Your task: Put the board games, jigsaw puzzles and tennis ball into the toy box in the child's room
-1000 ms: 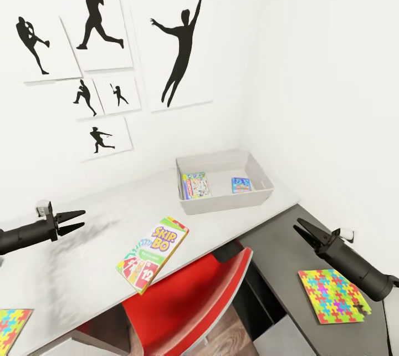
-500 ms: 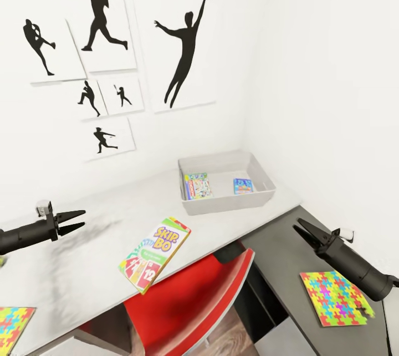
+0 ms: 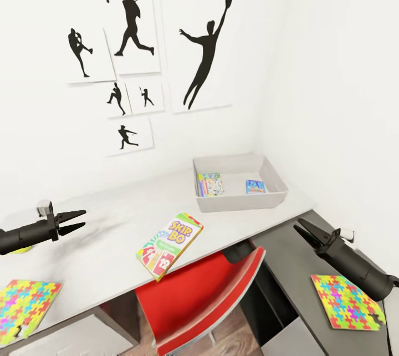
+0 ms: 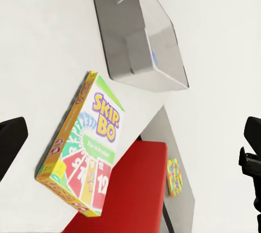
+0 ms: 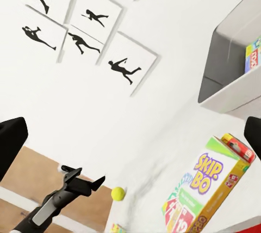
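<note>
Reaching for the Skip-Bo [image 3: 169, 245] next: it lies between both open pincers, left pincer [image 3: 75, 220] slightly nearer, long axis pointing at the toy box [image 3: 239, 201].

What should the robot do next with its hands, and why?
Probably reach the left gripper toward the Skip-Bo game, which lies on the table with a corner over the front edge. It is the only board game outside the toy box, where two other board games already lie. Both grippers hang open and empty, the right gripper too.
</note>
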